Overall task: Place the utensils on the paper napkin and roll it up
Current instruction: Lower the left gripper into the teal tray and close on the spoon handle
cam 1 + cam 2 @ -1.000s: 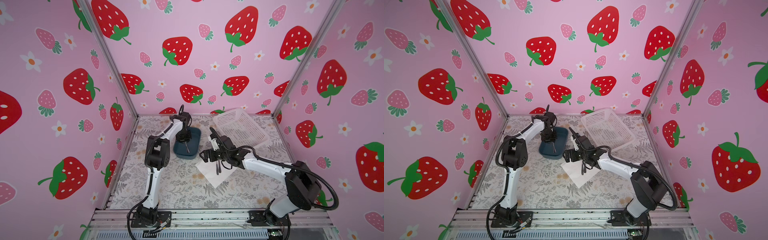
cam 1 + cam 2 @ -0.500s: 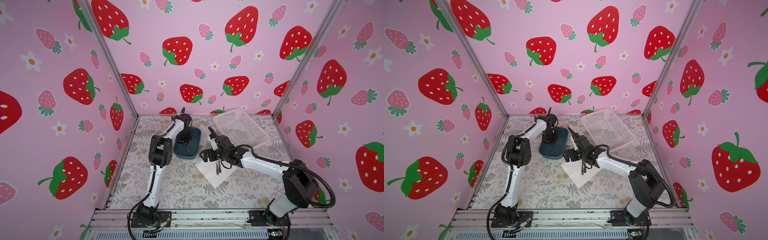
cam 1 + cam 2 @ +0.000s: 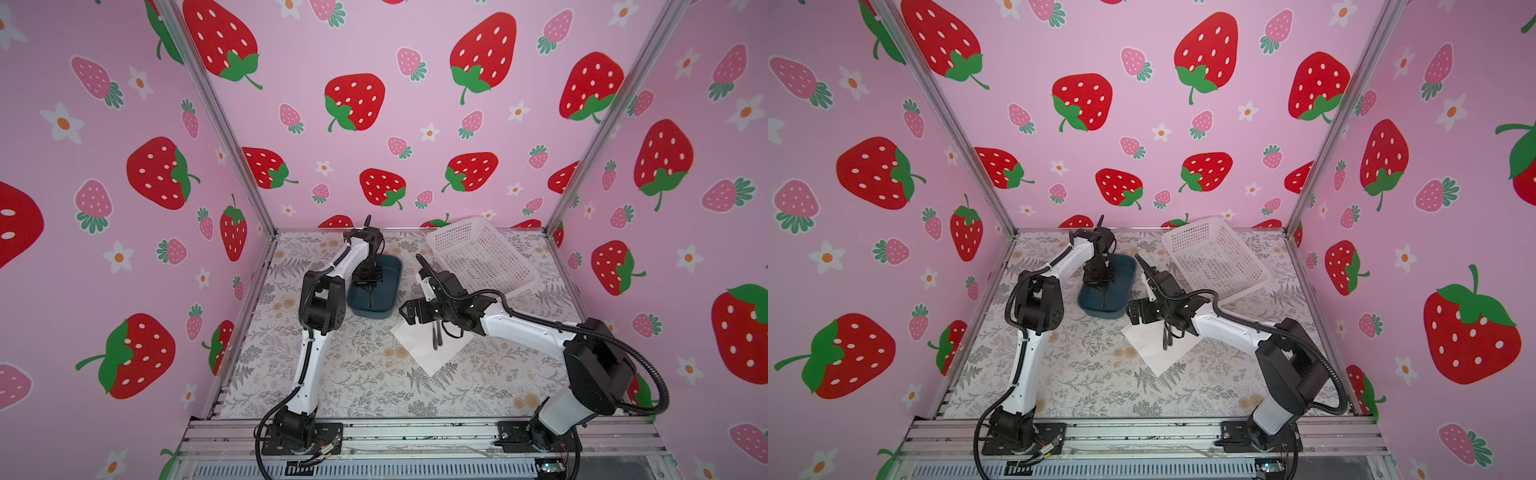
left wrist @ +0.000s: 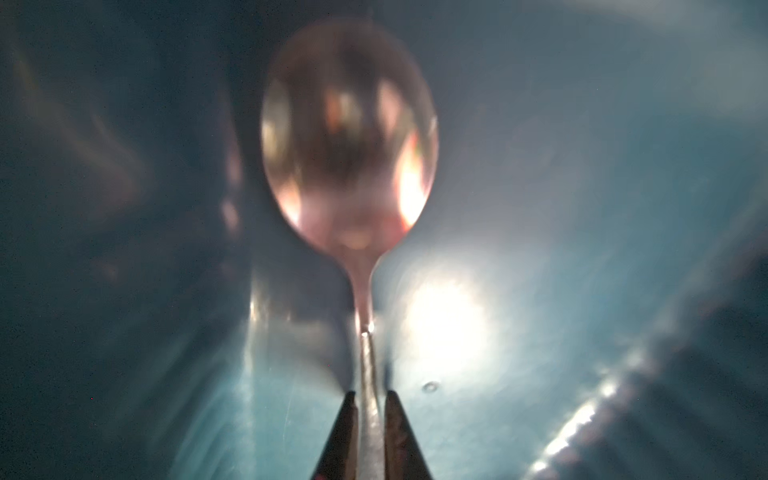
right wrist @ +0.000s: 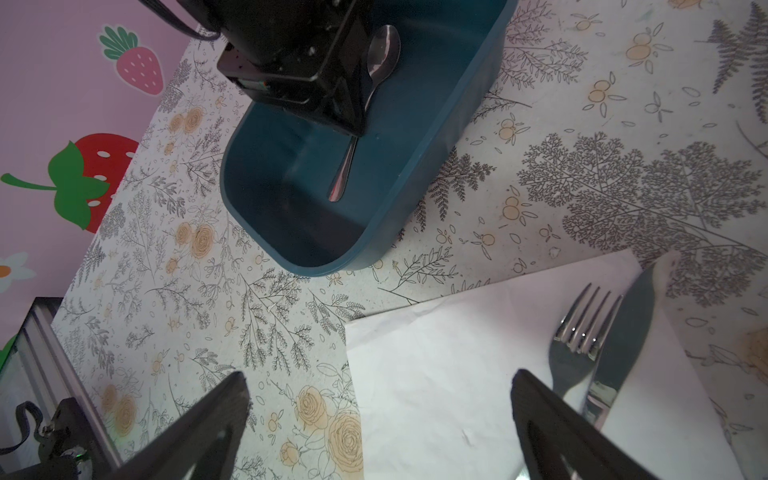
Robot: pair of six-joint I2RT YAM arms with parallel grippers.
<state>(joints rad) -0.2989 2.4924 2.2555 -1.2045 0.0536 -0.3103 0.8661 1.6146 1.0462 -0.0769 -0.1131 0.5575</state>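
Note:
The spoon [image 4: 349,137] is inside the blue tub [image 3: 395,272], and my left gripper [image 4: 370,399] is closing on its handle, reaching down into the tub [image 5: 415,178]. From the right wrist view the spoon [image 5: 376,54] sticks out both sides of the left gripper [image 5: 353,104]. The paper napkin [image 3: 415,347] lies flat in front of the tub, with the fork [image 5: 577,340] and the knife [image 5: 623,340] side by side on it. My right gripper [image 5: 380,378] hovers wide open over the napkin's [image 5: 457,374] edge, empty.
A white perforated basket [image 3: 482,257] stands tilted at the back right, close behind the right arm. The tub sits just behind the napkin's left corner. Pink strawberry walls close in the table on three sides.
The left jaws have narrowed onto the spoon's handle inside the tub, and the left arm's elbow has shifted a little. The right gripper stays open over the napkin.

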